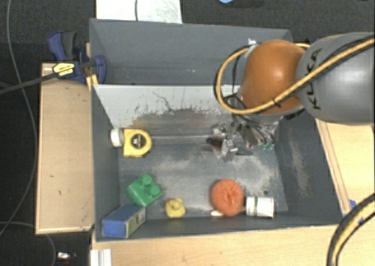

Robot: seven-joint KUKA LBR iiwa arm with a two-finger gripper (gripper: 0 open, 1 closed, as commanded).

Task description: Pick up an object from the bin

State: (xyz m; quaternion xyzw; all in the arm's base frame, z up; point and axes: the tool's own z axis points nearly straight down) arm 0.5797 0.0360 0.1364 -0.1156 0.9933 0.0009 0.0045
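Bin (176,48): grey metal, small things loose along its left and near sides.
Gripper (234,140): low over bare floor, right of centre; whether spread or closed, can't tell.
Nearest thing: orange-red ball (227,195), by the near wall, apart from the gripper.
Just beside it: white bottle (259,206), lying down.
Left side: yellow tape measure (136,143), green block (144,190), blue box (123,221).

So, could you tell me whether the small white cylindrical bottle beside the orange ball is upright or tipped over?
Tipped over: the small white cylindrical bottle lies on its side, lengthwise along the bin floor beside the round orange ball.
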